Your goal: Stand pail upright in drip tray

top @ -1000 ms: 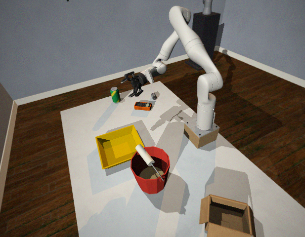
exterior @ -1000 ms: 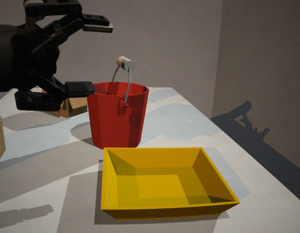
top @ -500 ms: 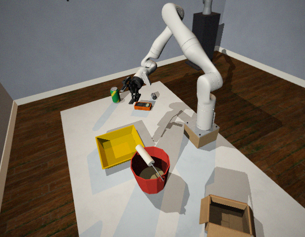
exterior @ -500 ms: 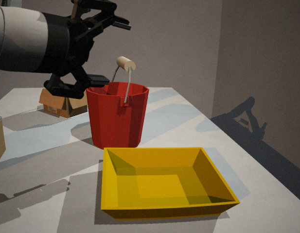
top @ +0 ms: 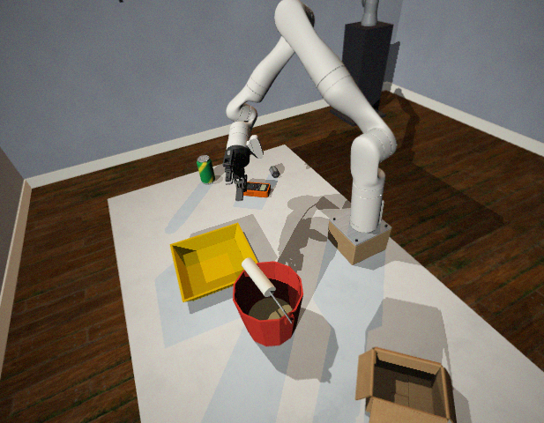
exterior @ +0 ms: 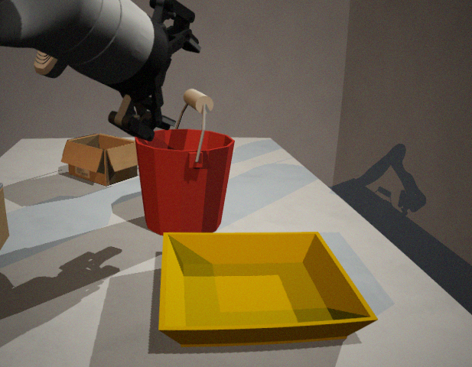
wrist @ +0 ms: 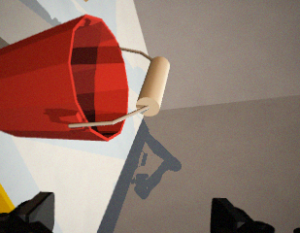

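Note:
The red pail (top: 267,321) (exterior: 180,185) (wrist: 38,92) stands upright on the white table, touching or nearly touching the near right corner of the yellow drip tray (top: 178,273) (exterior: 263,333). Its wire handle is raised, with a pale cylindrical grip (top: 258,275) (exterior: 197,99) (wrist: 154,84) on top. The tray is empty. My gripper (top: 237,184) (wrist: 133,213) is open and empty. It hangs at the back of the table above an orange meter, far from the pail, and points toward it. In the wrist view the pail shows at the upper left.
An orange meter (top: 257,189), a green can (top: 205,169) and a small grey object (top: 274,171) lie at the back of the table. An open cardboard box (top: 404,387) (exterior: 99,157) stands at the near right. The arm's wooden base (top: 359,236) stands on the right.

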`<state>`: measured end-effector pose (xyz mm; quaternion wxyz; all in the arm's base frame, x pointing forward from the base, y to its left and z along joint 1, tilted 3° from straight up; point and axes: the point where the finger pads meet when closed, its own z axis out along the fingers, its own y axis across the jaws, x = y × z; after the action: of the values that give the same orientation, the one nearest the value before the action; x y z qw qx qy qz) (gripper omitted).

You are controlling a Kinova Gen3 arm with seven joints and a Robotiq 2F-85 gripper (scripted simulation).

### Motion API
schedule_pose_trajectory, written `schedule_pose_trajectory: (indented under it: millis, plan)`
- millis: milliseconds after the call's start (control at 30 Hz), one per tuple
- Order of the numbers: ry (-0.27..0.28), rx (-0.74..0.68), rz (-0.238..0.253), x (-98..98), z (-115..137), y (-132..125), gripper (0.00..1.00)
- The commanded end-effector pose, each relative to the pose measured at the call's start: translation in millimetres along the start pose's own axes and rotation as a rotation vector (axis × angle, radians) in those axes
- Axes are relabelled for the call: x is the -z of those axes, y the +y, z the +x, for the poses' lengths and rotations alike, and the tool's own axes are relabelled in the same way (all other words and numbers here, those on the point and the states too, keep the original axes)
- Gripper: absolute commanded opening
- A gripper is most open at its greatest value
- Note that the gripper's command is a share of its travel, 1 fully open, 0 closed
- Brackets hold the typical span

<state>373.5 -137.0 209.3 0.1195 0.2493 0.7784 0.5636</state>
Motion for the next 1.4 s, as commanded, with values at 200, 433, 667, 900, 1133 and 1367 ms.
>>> schedule_pose_trajectory:
  millis: [200,433,667,900,1133,1367]
  plan:
    - [0.206,0.183,0.162,-44.6,24,11,1.0]
    - [0.351,0.334,0.283,-65.9,41,13,1.0]
    - [0.45,0.441,0.365,-78.8,52,13,1.0]
    - [0.584,0.578,0.471,-99.1,69,9,1.0]
    - [0.673,0.681,0.542,-111.2,78,9,1.0]
    - [0.786,0.831,0.632,-125.9,88,10,1.0]
